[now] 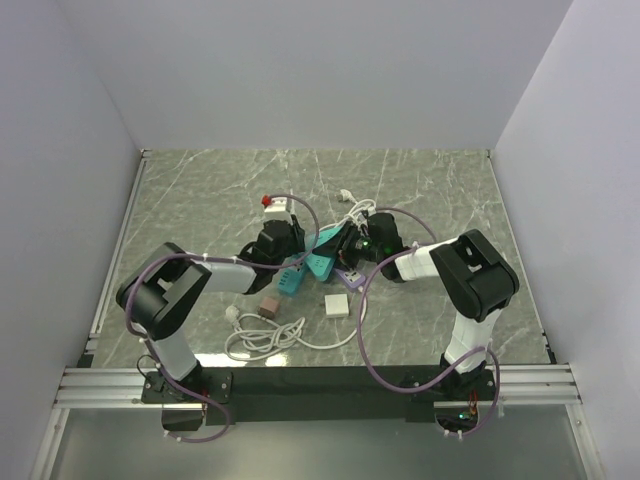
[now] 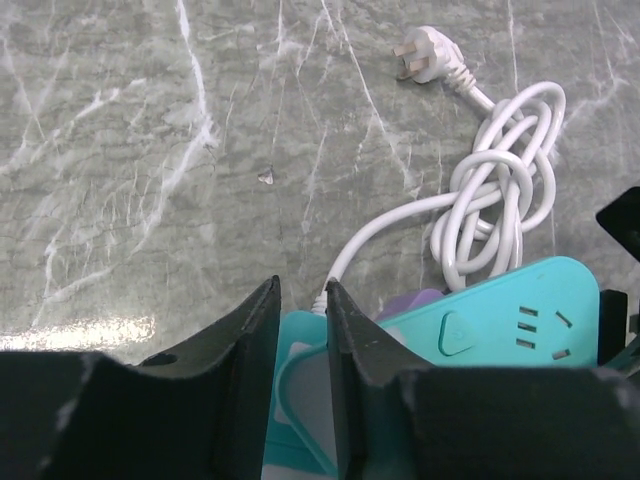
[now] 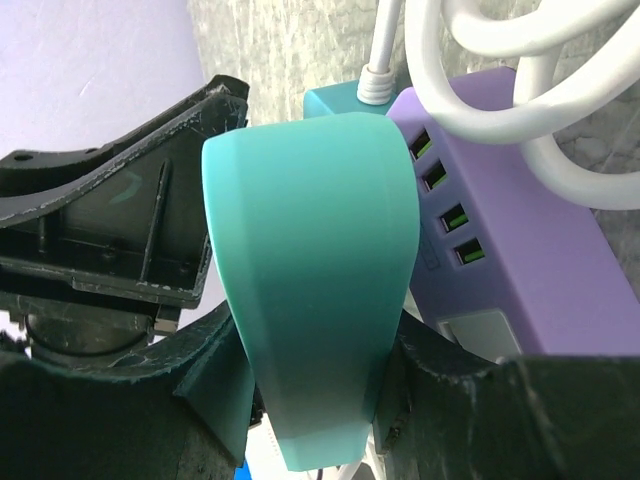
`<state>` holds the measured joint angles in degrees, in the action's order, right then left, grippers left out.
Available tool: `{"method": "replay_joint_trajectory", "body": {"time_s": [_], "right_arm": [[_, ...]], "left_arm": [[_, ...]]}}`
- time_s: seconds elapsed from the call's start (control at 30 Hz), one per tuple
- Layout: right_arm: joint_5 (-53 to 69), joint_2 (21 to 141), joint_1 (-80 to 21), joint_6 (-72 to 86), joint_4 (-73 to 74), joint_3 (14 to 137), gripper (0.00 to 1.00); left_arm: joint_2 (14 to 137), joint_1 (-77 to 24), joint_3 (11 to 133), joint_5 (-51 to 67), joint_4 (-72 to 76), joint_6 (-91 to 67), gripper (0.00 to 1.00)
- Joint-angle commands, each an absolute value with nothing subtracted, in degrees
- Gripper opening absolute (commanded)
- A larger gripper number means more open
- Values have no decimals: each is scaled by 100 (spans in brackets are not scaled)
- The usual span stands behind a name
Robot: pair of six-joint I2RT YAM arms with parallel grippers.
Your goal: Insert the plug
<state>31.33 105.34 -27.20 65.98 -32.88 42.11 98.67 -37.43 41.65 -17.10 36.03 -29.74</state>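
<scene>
The plug (image 1: 337, 305), a flat white square block, lies loose on the table in front of both grippers, and neither touches it. A purple strip's cable (image 1: 270, 337) coils toward the near edge. My right gripper (image 3: 315, 370) (image 1: 346, 254) is shut on a teal power strip (image 3: 310, 250) (image 1: 322, 265), one finger on each long side. My left gripper (image 2: 302, 290) (image 1: 297, 262) hovers just left of that strip (image 2: 500, 320). Its jaws stand almost together, and I see nothing clamped between them. A teal piece with a pale face (image 2: 305, 400) shows below them.
A purple USB strip (image 3: 500, 230) lies against the teal strip. A knotted white cable (image 2: 500, 190) with a small pronged plug (image 2: 425, 60) lies beyond. A brownish-pink cube (image 1: 269, 305) sits left of the plug. White walls close three sides.
</scene>
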Motion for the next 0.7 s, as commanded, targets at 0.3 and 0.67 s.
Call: {"method": "replay_joint_trajectory", "body": {"time_s": [0.3, 0.67], "right_arm": [[713, 10715, -2725, 5950, -1073, 3683, 25], [518, 10292, -2725, 6082, -1300, 3279, 90]], "left_arm": [[10450, -4447, 4526, -3234, 2883, -3024, 27], [10521, -4482, 4456, -3401, 2927, -3076, 25]]}}
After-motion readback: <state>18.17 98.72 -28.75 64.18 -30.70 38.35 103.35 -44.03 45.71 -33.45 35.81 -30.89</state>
